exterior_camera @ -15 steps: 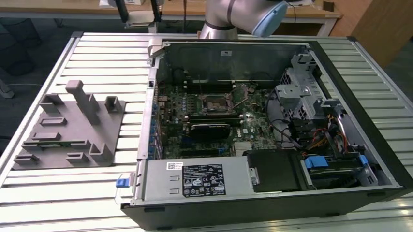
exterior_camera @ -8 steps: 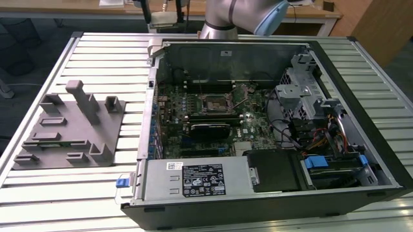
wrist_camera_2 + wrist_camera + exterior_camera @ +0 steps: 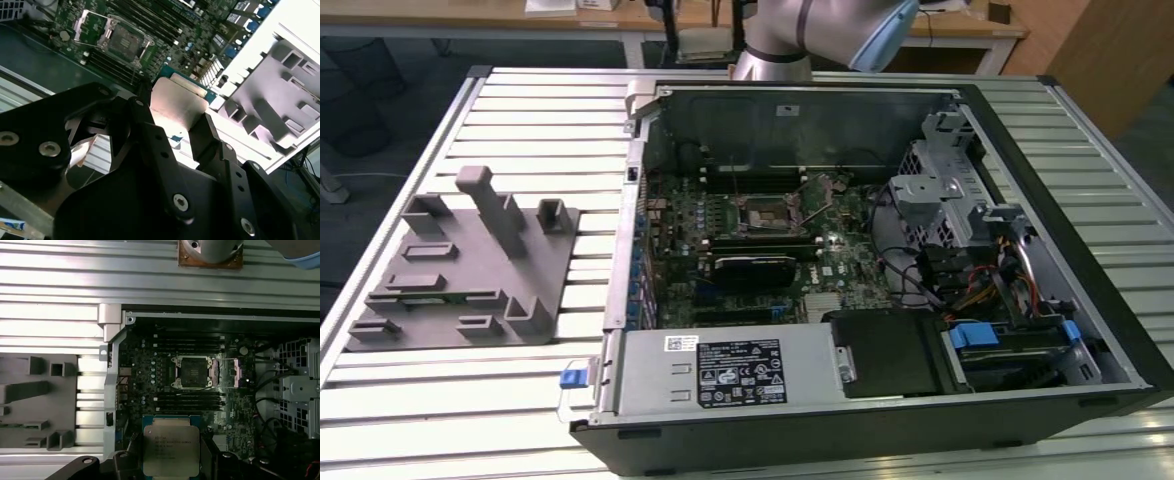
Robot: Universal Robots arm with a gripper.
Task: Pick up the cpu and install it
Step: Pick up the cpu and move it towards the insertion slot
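**cpu [image 3: 171, 447] clamped, socket [image 3: 192, 372] out ahead**

Gripper [image 3: 171, 464] is part open on the cpu. The fingers [image 3: 156, 150] pinch two opposite edges, and the silvery lid faces the first wrist camera.

Key relation: the socket lies beyond the chip's free edge, past the fingertips, with a small sideways offset. I judge the chip is held well clear of the motherboard [image 3: 150, 365] and is not over the socket. The chip's edges run roughly parallel to the socket frame, so I expect the gap is mostly translation with little twist. It's near-square, so there's no real long axis, and I can't read the corner keying from here.

The socket looks empty, with its load plate [image 3: 235, 374] swung open just beside it.

Exterior view, taking 12 o'clock as the far table edge:
- The socket sits toward 12 o'clock on the board inside the PC case [image 3: 854, 120].
- The arm [image 3: 807, 35] rises at 12 o'clock of the case.
- The grey holder block [image 3: 460, 265] lies at 9 o'clock of the case on the slatted table [image 3: 534, 110], well apart from the socket.

Pose: the wrist points down at the board, with the first wrist camera looking near-square onto it.
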